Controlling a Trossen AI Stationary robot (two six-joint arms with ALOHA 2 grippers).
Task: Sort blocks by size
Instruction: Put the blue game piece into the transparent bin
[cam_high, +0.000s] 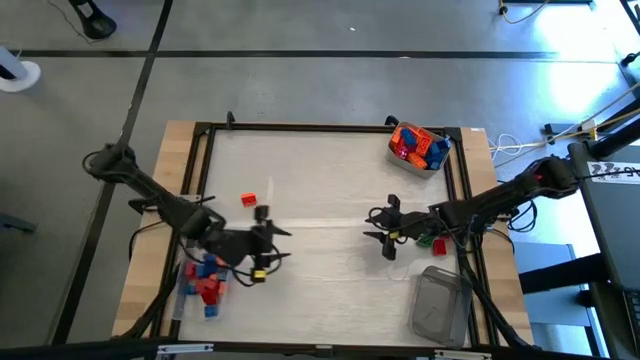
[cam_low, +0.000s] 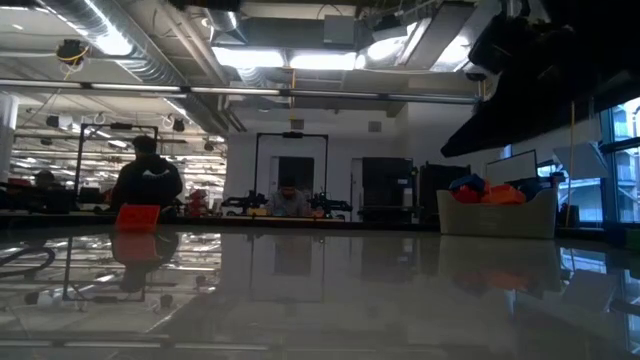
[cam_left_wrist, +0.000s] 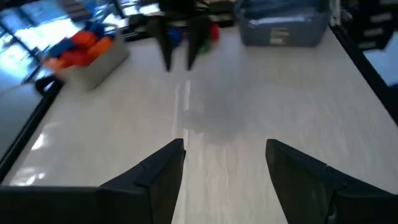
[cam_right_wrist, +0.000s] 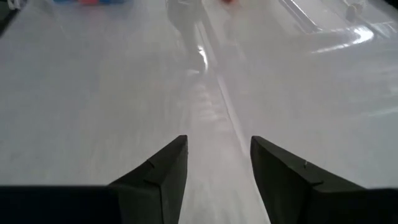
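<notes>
The risk, I'd say, is the left gripper (cam_high: 272, 245) sweeping back and scattering the sorted blocks (cam_high: 204, 280) piled just behind it; its fingers stand apart, holding nothing; the right gripper (cam_high: 385, 230), also parted and empty, hovers mid-table, well apart from the tub of unsorted bricks (cam_high: 418, 146); one loose red brick lies near the left one.

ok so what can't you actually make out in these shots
- Pile of blocks at the left gripper: in the high view too small to tell sizes, partly covered by the left arm.
- Tub of blocks: the bricks inside overlap, so no count; blurred in the left wrist view.
- Blocks under the right arm: mostly hidden by it.
- Empty tub: cut off by the left wrist view's top edge.
- Right gripper: open, holding nothing.
</notes>
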